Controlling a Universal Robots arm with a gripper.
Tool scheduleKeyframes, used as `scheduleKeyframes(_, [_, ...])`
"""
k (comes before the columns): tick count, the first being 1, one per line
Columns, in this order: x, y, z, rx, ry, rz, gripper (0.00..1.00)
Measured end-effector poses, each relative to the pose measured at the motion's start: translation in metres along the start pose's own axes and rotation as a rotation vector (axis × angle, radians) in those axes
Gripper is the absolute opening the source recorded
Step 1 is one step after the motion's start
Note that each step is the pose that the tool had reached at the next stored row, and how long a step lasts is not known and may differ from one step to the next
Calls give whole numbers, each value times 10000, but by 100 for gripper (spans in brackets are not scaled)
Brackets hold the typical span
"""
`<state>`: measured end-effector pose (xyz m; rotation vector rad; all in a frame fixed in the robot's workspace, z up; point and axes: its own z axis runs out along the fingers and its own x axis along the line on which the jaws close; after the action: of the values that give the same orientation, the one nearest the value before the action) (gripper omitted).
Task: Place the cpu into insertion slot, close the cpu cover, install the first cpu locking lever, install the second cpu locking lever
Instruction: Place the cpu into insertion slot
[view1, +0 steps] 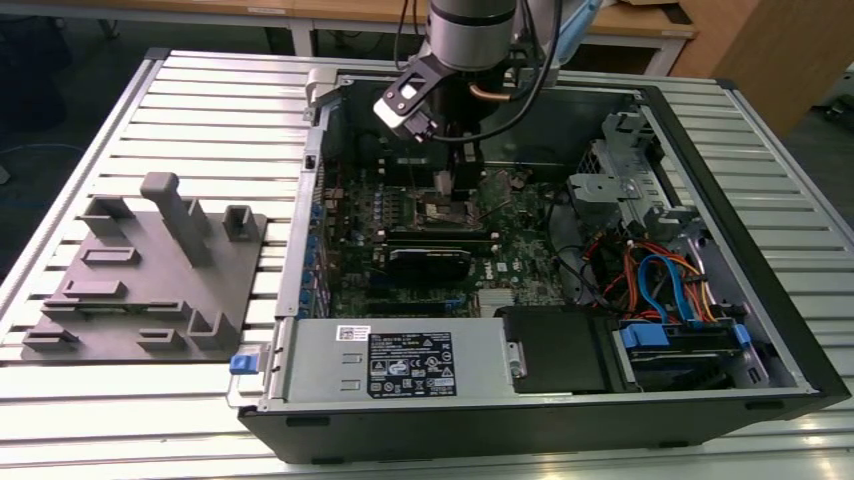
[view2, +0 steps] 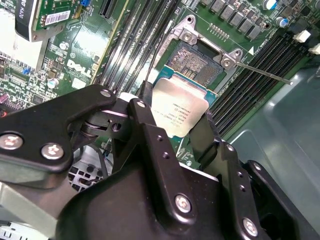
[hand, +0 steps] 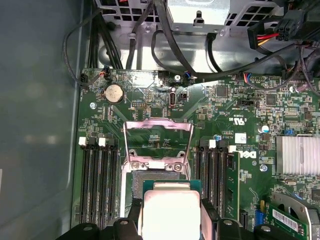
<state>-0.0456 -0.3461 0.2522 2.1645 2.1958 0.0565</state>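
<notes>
The cpu (view2: 180, 102) is pinched flat between the two black fingers of the gripper (view2: 175, 116), silver top up, each finger pressed against an opposite edge. My guess is that the edge grip keeps the fingers off its underside and keeps it level for the drop. It is not seated. In both wrist views it hangs just beside and above the insertion slot (view2: 197, 60), whose dark square bed is bare, though I cannot tell how much air is left under it.

In the first wrist view the cpu cover (hand: 158, 123) is tipped up on its hinge, away from the slot (hand: 150, 175). The silvery frame stands open with green board showing through its middle, which leaves the way down clear for the cpu (hand: 170, 200) and the gripper (hand: 171, 220). A thin metal locking lever (view2: 262, 71) is swung out alongside the slot, over the long black memory slots (view2: 135, 45) — released, as it must be for the cover to stand open. So I judge that nothing is closed or latched yet.

From the exterior view the arm reaches straight down into the open computer case (view1: 534, 410), which lies on its side on the slatted surface (view1: 200, 110). The gripper (view1: 461, 165) is low over the green motherboard (view1: 514, 265). A grey fixture (view1: 147, 270) sits well apart on the exterior view's left — unused as things stand.
</notes>
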Motion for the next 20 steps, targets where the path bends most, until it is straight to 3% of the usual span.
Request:
scheduleKeyframes(11, [0,0,6,1,-2,0,54])
scheduleKeyframes(15, [3,-2,39,6,-143,-14,54])
scheduleKeyframes(20, [8,-8,129,6,-142,-17,54])
